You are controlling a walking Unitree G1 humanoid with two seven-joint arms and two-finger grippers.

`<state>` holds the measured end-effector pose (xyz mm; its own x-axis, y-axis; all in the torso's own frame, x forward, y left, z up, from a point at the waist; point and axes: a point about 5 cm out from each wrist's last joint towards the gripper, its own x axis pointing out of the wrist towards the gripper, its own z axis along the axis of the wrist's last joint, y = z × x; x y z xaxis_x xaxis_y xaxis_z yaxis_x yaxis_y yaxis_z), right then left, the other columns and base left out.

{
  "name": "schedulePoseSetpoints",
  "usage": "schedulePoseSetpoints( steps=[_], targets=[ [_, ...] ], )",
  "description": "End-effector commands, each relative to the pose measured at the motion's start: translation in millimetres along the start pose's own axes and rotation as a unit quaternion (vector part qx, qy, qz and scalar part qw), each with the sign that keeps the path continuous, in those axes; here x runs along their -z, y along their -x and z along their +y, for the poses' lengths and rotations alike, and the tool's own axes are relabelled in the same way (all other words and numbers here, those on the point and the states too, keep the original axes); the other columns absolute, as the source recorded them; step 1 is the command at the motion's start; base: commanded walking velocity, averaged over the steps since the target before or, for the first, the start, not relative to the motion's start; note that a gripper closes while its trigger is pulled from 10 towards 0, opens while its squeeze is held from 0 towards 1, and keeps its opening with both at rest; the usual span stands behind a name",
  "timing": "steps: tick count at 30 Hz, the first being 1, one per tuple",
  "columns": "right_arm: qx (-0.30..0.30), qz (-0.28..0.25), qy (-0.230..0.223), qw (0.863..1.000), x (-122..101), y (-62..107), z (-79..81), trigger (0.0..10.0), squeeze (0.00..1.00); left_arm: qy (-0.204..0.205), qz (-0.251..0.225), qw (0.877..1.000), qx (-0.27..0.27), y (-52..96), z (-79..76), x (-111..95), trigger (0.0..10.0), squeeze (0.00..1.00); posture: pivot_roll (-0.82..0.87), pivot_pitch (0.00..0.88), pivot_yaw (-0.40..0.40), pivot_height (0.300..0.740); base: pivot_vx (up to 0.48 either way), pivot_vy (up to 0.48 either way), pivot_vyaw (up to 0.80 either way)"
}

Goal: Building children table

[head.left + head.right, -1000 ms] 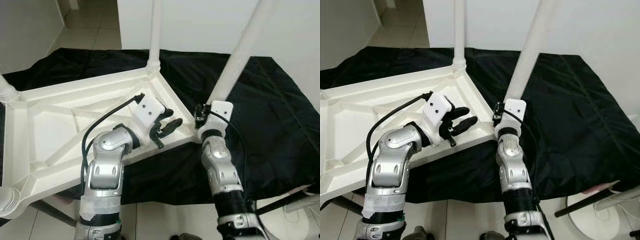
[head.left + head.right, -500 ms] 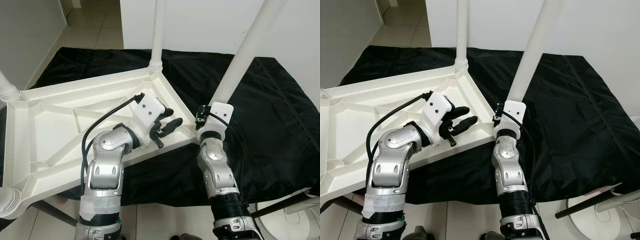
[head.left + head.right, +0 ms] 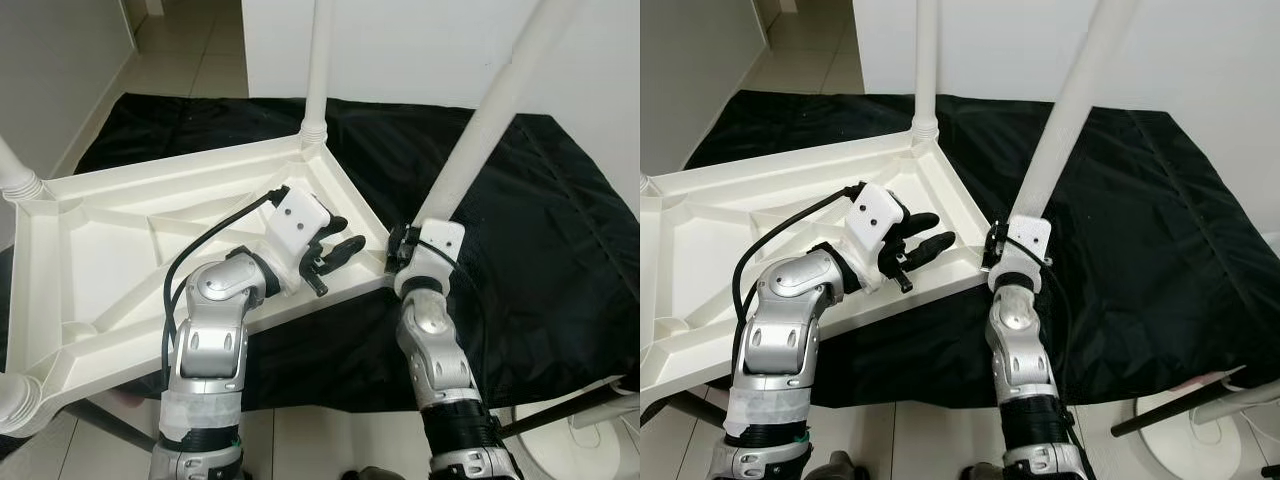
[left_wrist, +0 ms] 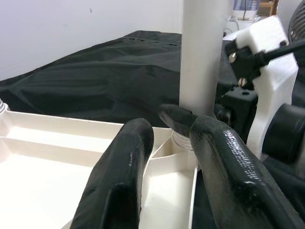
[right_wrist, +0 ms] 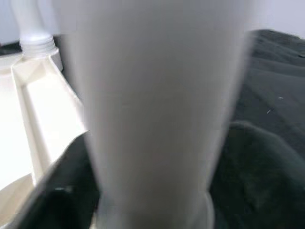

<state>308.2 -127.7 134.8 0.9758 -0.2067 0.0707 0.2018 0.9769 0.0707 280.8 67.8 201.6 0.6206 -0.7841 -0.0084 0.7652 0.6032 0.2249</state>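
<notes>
The right gripper (image 3: 408, 250) has slid down the leg (image 3: 480, 130) it clasps and now sits just above the tabletop (image 3: 120, 240) corner, nearer that rim than a second ago. The leg seems to lean slightly more, though the camera also shifted. The right forearm is drawn in closer beneath it.

Left arm raised from the near left, elbow bent, forearm angled up and to the right; left hand (image 3: 335, 250) held level, its two black fingers (image 4: 125, 181) parted with a clear gap between them. Right arm rises nearly upright from the near right, wrist uppermost; right hand (image 3: 408, 245) points away to the far side, one black finger (image 5: 71, 191) visible, closure undetermined.
</notes>
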Motion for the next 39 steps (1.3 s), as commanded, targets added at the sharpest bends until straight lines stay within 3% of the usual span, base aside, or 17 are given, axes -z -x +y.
schedulePoseSetpoints(
  steps=[1,3,4,7,12,15,19,21,24,26,28,30,31,35,36,38,39],
  targets=[
    [-0.012,-0.021,-0.006,1.0,-6.5,-1.5,-2.0,10.0,1.0,0.024,-0.005,0.99,-0.14,-3.4,4.2,3.3,10.0,0.0,-0.02,0.0,-0.027,0.74,0.0,0.0,0.0],
    [-0.012,-0.021,-0.006,1.0,-6.5,-1.5,-2.0,10.0,1.0,0.024,-0.005,0.99,-0.14,-3.4,4.2,3.3,10.0,0.0,-0.02,0.0,-0.027,0.74,0.0,0.0,0.0],
    [-0.036,-0.043,-0.003,0.998,-14.5,-8.8,-8.8,10.0,0.0,0.025,-0.005,0.99,-0.14,-3.9,4.0,3.3,10.0,0.0,-0.02,0.0,-0.026,0.74,0.0,0.0,0.0],
    [-0.036,-0.043,-0.003,0.998,-14.5,-8.8,-8.8,10.0,0.0,0.025,-0.005,0.99,-0.14,-3.9,4.0,3.3,10.0,0.0,-0.02,0.0,-0.026,0.74,0.0,0.0,0.0],
    [-0.148,-0.062,0.013,0.987,-26.2,-27.3,-27.5,10.0,0.0,0.026,-0.006,0.99,-0.139,-4.5,3.7,2.8,10.0,0.0,-0.03,0.0,-0.021,0.74,0.0,0.0,0.0],
    [-0.168,-0.064,0.019,0.984,-27.5,-29.4,-30.2,10.0,0.0,0.026,-0.006,0.99,-0.138,-4.6,3.9,2.7,10.0,0.0,-0.03,0.0,-0.021,0.74,0.0,0.0,0.0],
    [-0.237,-0.051,0.026,0.97,-27.5,-35.3,-36.9,10.0,0.0,0.026,-0.007,0.99,-0.14,-4.7,4.7,1.9,10.0,0.0,-0.03,0.0,-0.016,0.74,0.0,0.0,0.0],
    [-0.295,-0.044,0.037,0.954,-26.8,-37.0,-39.0,10.0,0.0,0.026,-0.007,0.99,-0.141,-4.5,5.4,1.3,10.0,0.0,-0.03,0.002,-0.01,0.74,0.0,0.0,0.0],
    [-0.317,-0.038,0.034,0.947,-25.9,-37.5,-39.7,10.0,0.0,0.026,-0.007,0.99,-0.141,-4.4,5.6,1.2,10.0,0.0,-0.03,0.002,-0.01,0.74,0.0,0.0,0.0],
    [-0.349,-0.031,0.038,0.936,-24.3,-37.6,-39.7,10.0,0.0,0.025,-0.007,0.99,-0.142,-4.5,6.5,0.9,10.0,0.0,-0.03,0.004,-0.007,0.74,0.0,0.0,0.0],
    [-0.398,-0.02,0.061,0.915,-21.3,-39.1,-40.3,10.0,0.0,0.023,-0.007,0.989,-0.144,-4.3,8.3,0.1,10.0,0.0,-0.03,0.007,0.0,0.74,0.0,0.0,0.0],
    [-0.412,-0.017,0.069,0.908,-20.4,-40.1,-40.9,10.0,0.0,0.023,-0.007,0.989,-0.145,-4.4,8.8,-0.2,10.0,0.0,-0.03,0.007,0.0,0.74,0.0,0.0,0.0],
    [-0.439,-0.005,0.081,0.895,-18.3,-43.7,-42.1,10.0,0.0,0.022,-0.007,0.989,-0.146,-4.2,9.7,-0.3,10.0,0.0,-0.03,0.007,0.0,0.74,0.0,0.0,0.0],
    [-0.447,-0.001,0.085,0.891,-17.6,-44.7,-42.3,10.0,0.0,0.022,-0.007,0.989,-0.146,-4.1,10.1,-0.3,10.0,0.0,-0.03,0.007,0.0,0.74,0.0,0.0,0.0],
    [-0.456,0.004,0.087,0.886,-17.0,-45.9,-42.6,7.1,0.0,0.021,-0.007,0.989,-0.147,-3.9,10.4,-0.6,10.0,0.0,-0.02,0.012,0.007,0.74,0.0,0.0,0.0],
    [-0.46,0.012,0.093,0.883,-15.9,-49.2,-43.2,0.0,0.0,0.02,-0.007,0.989,-0.149,-3.8,11.4,-1.4,10.0,0.0,-0.02,0.012,0.005,0.74,0.0,0.0,0.0],
    [-0.462,0.015,0.093,0.882,-15.5,-50.6,-43.8,0.0,0.0,0.02,-0.008,0.989,-0.149,-3.8,11.7,-1.8,10.0,0.0,-0.01,0.012,0.005,0.74,0.0,0.0,0.0]
  ],
)
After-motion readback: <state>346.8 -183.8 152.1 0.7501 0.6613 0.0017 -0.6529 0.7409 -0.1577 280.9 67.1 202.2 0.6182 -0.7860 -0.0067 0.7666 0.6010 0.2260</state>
